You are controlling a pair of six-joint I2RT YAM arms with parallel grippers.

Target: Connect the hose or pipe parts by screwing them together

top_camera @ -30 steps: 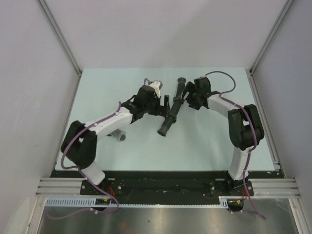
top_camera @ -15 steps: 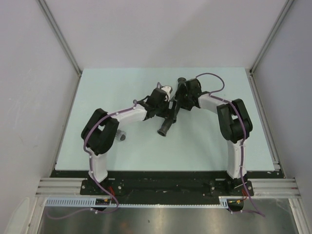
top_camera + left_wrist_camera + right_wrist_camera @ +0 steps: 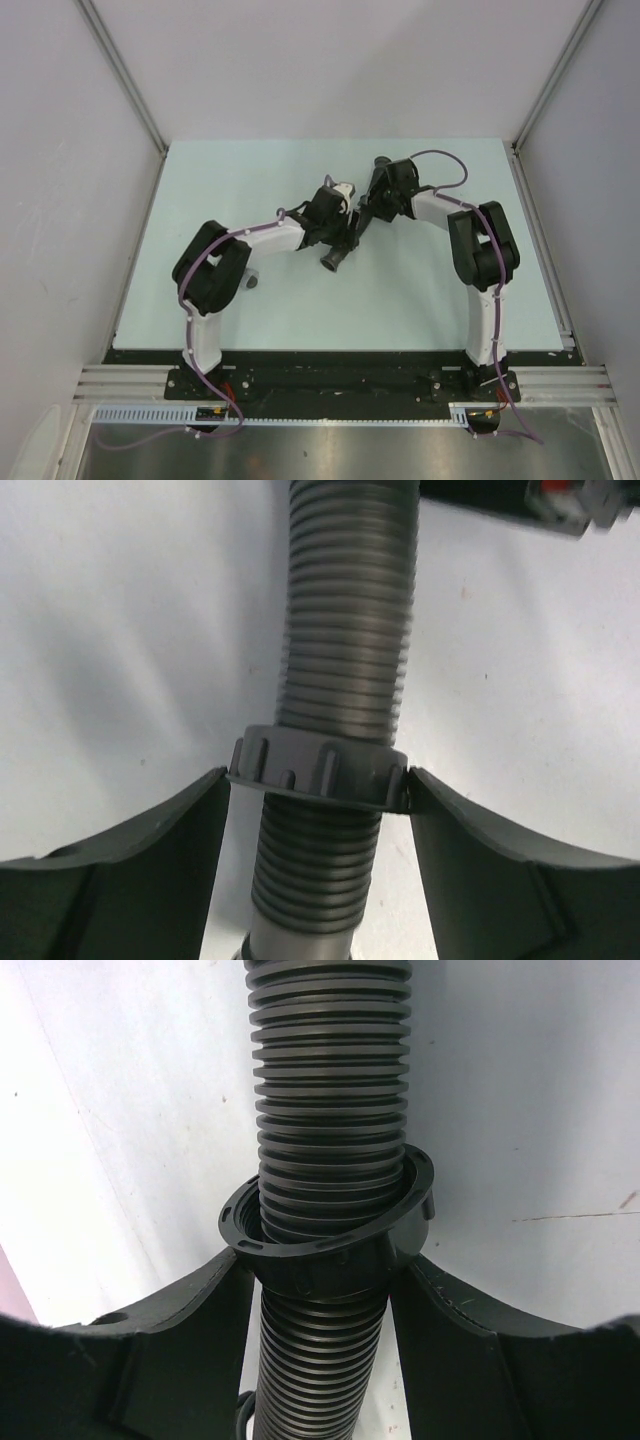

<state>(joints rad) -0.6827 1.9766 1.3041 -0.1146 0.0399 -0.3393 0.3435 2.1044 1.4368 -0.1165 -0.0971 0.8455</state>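
Observation:
The black ribbed hose (image 3: pixel 352 225) lies slanted on the table, from its far end by the right wrist to its open near end (image 3: pixel 330 262). In the left wrist view my left gripper (image 3: pixel 317 780) has both fingers against the flange of a grey notched collar (image 3: pixel 318 768) on the hose. My right gripper (image 3: pixel 320 1265) is shut on a black flared collar (image 3: pixel 330 1225) higher up the hose (image 3: pixel 330 1070). From above, the left gripper (image 3: pixel 343 236) and right gripper (image 3: pixel 372 205) sit close together along the hose. The short grey fitting (image 3: pixel 250 282) lies beside the left arm.
The pale table (image 3: pixel 420 290) is bounded by grey walls left and right and a black rail (image 3: pixel 330 358) at the near edge. Purple cables (image 3: pixel 440 158) loop off both arms. Part of the right gripper's body (image 3: pixel 520 500) shows at the top of the left wrist view.
Both arms have moved in onto the hose and both grippers have closed from open onto its collars. The hose's near end has shifted slightly up and left.

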